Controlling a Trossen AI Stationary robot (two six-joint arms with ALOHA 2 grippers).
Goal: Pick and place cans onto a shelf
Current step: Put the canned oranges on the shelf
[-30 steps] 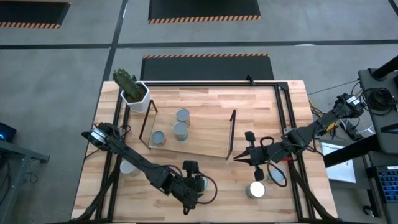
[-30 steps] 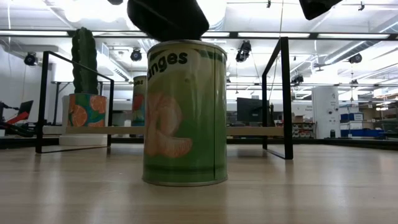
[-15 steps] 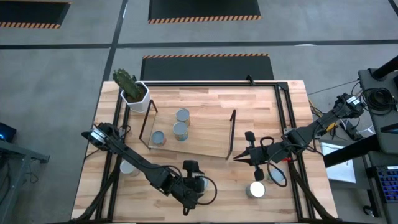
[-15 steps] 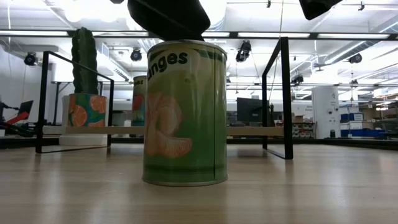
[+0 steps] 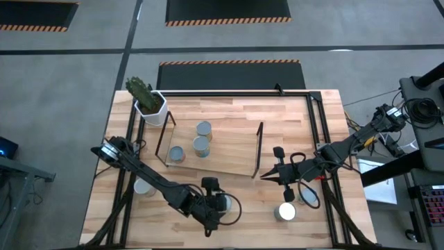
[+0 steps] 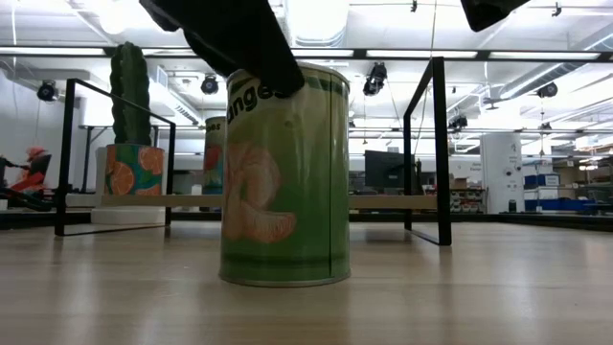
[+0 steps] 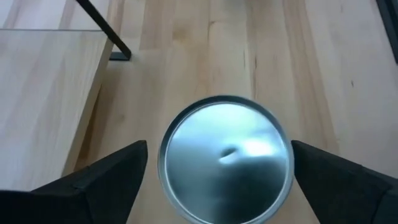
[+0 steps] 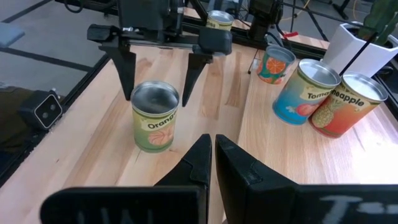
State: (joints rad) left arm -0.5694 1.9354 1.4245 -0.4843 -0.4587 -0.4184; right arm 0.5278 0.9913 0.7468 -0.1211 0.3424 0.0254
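Observation:
An orange-labelled can [image 8: 153, 116] with a shiny round top [image 7: 225, 158] stands upright on the table near its front edge. My left gripper [image 5: 216, 205] is open, slanting down over it, one finger [image 7: 109, 177] on each side of the can's top without touching. In the low view this can [image 6: 284, 172] fills the middle. Three cans [image 5: 201, 146] stand on the shelf [image 5: 229, 156]. My right gripper [image 5: 263, 176] is shut and hangs above the table to the right of the shelf, holding nothing.
Another can [image 5: 285, 212] stands near the front right, with a round dark-rimmed thing [image 5: 309, 196] beside it. A further can [image 5: 143, 187] sits under the left arm. A white plant pot [image 5: 151, 105] stands at the far left corner. Black wire frames [image 5: 259, 149] rise at the shelf's ends.
My left gripper has tipped down a little over the orange can: in the low view its dark finger now reaches across the can's upper left edge, where before it stood above the top. The can has not moved.

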